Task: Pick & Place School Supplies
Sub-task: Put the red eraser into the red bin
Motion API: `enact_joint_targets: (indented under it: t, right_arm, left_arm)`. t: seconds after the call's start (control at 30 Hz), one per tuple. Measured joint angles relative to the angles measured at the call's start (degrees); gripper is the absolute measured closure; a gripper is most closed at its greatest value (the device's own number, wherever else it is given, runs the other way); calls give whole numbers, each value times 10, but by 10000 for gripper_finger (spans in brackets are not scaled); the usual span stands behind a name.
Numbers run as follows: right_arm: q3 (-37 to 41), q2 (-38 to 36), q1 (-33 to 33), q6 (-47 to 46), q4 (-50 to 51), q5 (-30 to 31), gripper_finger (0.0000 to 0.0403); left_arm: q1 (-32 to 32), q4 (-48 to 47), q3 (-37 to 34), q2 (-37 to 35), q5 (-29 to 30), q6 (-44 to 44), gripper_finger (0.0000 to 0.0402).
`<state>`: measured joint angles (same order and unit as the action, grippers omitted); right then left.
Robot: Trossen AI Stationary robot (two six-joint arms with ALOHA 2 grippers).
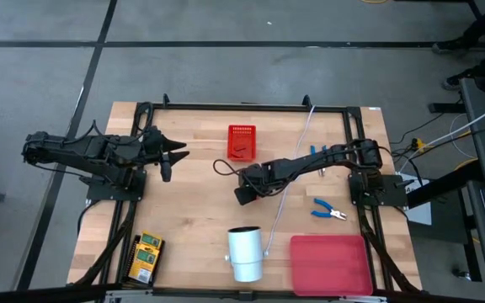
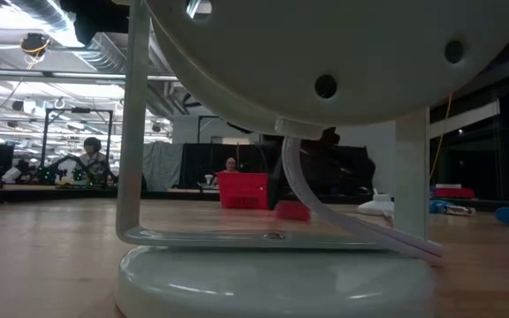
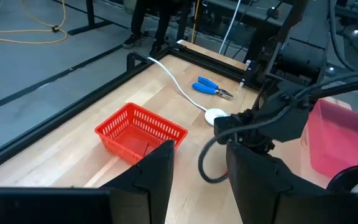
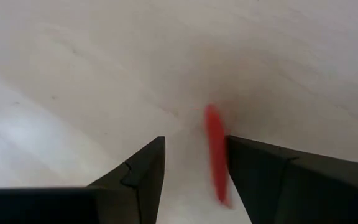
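A tiny red block [image 4: 215,155] lies on the wooden table between the fingers of my right gripper [image 4: 194,140], close beside one of them. That gripper [image 1: 242,192] points down at the table's middle and is open. The low view shows the block [image 2: 292,210] on the table below the dark gripper. My left gripper [image 1: 175,157] hangs open above the table's left side, holding nothing. Yellow-and-green boxes [image 1: 144,257] lie flat at the near left. One blue-handled tool [image 1: 328,210] lies at the right, another [image 1: 317,151] beside the right arm. My right gripper straddles the red block from above, fingers pointing steeply down. The block lies on the table, hard against one finger's inner side [image 4: 238,155]. I cannot tell whether that finger touches it.
A red mesh basket [image 1: 242,141] stands at the far middle. A white cylinder [image 1: 245,252] lies at the near edge, a pink tray [image 1: 330,263] to its right. A white cord [image 1: 297,147] with a round disc [image 3: 215,116] crosses the table.
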<state>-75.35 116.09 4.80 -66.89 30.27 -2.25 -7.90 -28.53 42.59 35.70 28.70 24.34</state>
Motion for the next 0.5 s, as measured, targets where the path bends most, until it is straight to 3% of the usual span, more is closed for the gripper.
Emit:
enact_joint_targets:
  t: [0.5]
  right_arm:
    - [11, -4, 1, 2, -17, 2, 244]
  left_arm:
    - [0, 0, 0, 0, 0, 1, 258]
